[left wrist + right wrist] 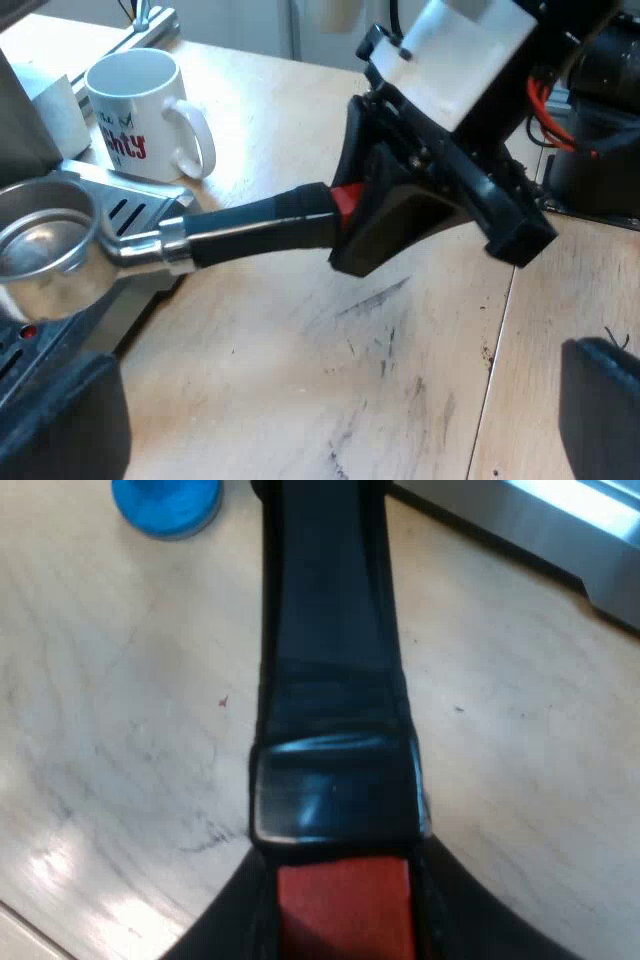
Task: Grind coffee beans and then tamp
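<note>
By the mug (pixel 135 110) — holder (pixel 140 245), handle (pixel 260 222) tight in right end effector (pixel 350 210); left end effector (pixel 330 420) spread.

The white ceramic mug (pixel 140 110), standing well apart from the fingers (pixel 385 220) of the right gripper (pixel 348 205), bears red lettering ending in "nty" beneath a smaller, unreadable dark line.

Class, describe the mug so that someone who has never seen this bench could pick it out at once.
Start at the espresso machine, on the pale wooden table. Close by it, just past the round basket of the metal holder, stands the mug, upright. White, with a loop handle and red lettering, it differs from the holder, which is bare metal with a dark handle.
</note>
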`<action>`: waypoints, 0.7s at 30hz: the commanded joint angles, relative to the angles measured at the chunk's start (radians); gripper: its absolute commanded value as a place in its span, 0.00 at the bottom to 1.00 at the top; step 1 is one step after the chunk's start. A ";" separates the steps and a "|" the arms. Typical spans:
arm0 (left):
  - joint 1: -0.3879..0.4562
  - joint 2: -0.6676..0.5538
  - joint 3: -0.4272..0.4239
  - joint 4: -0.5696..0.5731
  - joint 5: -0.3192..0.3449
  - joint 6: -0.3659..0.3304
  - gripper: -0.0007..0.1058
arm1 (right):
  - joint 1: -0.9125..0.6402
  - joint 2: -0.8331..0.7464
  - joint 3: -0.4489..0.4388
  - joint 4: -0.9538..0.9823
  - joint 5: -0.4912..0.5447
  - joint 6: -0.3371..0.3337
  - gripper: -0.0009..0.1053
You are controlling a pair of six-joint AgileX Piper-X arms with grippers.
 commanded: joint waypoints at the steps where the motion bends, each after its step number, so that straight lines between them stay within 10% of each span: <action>1: -0.002 -0.007 -0.004 0.025 -0.016 0.016 0.83 | 0.000 -0.066 0.033 -0.078 0.009 -0.116 0.01; 7: -0.002 -0.007 -0.002 0.018 -0.066 0.073 0.83 | -0.002 -0.102 0.121 -0.168 -0.112 -0.238 0.01; 21: -0.002 -0.005 0.036 0.013 -0.082 0.074 0.83 | -0.002 -0.099 0.254 -0.299 -0.114 -0.238 0.01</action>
